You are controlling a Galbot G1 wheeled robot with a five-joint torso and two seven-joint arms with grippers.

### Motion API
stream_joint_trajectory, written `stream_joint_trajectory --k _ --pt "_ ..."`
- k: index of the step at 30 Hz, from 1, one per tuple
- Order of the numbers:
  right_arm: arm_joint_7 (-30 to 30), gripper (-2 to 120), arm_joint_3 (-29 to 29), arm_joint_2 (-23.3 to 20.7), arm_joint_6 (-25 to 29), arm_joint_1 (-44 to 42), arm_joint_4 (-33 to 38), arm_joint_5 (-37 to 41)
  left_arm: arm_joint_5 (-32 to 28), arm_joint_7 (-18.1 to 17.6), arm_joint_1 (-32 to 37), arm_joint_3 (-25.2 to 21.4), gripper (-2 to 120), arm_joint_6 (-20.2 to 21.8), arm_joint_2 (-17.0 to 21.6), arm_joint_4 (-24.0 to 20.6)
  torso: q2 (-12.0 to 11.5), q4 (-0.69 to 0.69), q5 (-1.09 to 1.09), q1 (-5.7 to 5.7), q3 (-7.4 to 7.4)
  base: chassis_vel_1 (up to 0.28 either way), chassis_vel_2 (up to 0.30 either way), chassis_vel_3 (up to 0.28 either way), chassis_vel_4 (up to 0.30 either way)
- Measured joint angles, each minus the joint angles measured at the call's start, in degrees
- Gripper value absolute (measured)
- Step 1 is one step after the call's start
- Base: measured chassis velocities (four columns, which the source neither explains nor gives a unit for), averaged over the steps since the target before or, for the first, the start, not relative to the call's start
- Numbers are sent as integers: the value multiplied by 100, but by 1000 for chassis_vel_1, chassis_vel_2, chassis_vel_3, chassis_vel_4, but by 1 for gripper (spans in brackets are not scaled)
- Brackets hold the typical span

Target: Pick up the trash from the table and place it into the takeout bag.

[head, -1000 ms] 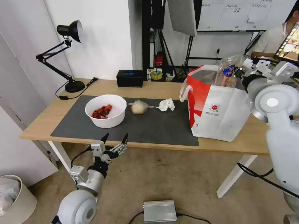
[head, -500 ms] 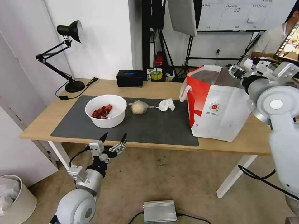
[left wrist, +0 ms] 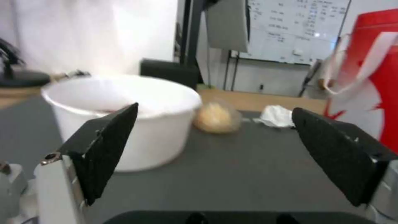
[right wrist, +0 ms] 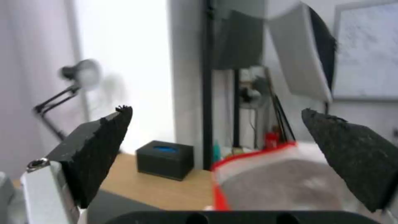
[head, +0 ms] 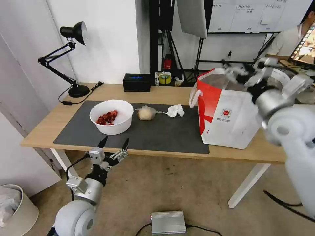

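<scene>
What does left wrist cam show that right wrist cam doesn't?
Left wrist alone: white bowl, bagged beige lump, crumpled tissue, and the open left claw low at the mat's near edge. Right wrist alone: the open, empty right claw above the bag's foil lining. Both: desk lamp, takeout bag, black box, dark mat.

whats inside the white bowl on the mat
The white bowl holds a clump of red scraps toward one side. Its near wall hides part of the bottom, so anything lying there cannot be seen.
</scene>
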Motion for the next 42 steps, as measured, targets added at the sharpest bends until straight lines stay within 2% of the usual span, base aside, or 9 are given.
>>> stream_joint_trajectory --k 4,8,10,13,17,21,27,42 --pt "-375 100 -37 -248 156 -354 348 -549 229 -27 -2 -160 100 -47 19 34 0 1 -2 0 0 0 0 0 0" --pt "-588 100 -39 -370 361 -829 554 -933 453 -89 112 -270 100 106 66 34 0 1 -1 0 0 0 0 0 0" --pt "-635 100 -32 -376 445 -1075 595 -1062 455 -84 152 -298 100 123 76 31 0 1 -1 1 0 0 0 0 0" --pt "-729 100 -11 -262 729 -1996 672 -1617 279 -25 221 -353 100 103 90 50 0 1 -1 0 0 0 0 0 0" --pt "-727 100 -4 -113 857 -2503 696 -1884 209 -25 250 -393 100 102 119 72 0 0 0 0 0 0 0 0 0" --pt "-593 100 -5 133 1032 -3002 704 -2145 144 -25 281 -427 100 106 156 98 0 0 -1 0 0 0 0 0 0" --pt "9 100 -177 609 1311 -3593 633 -2407 100 68 388 -431 100 136 160 136 0 0 -1 1 0 0 0 0 0" --pt "366 100 -283 1016 1482 -4208 574 -2418 59 346 578 -473 100 246 174 235 0 1 -1 1 0 0 0 0 0"
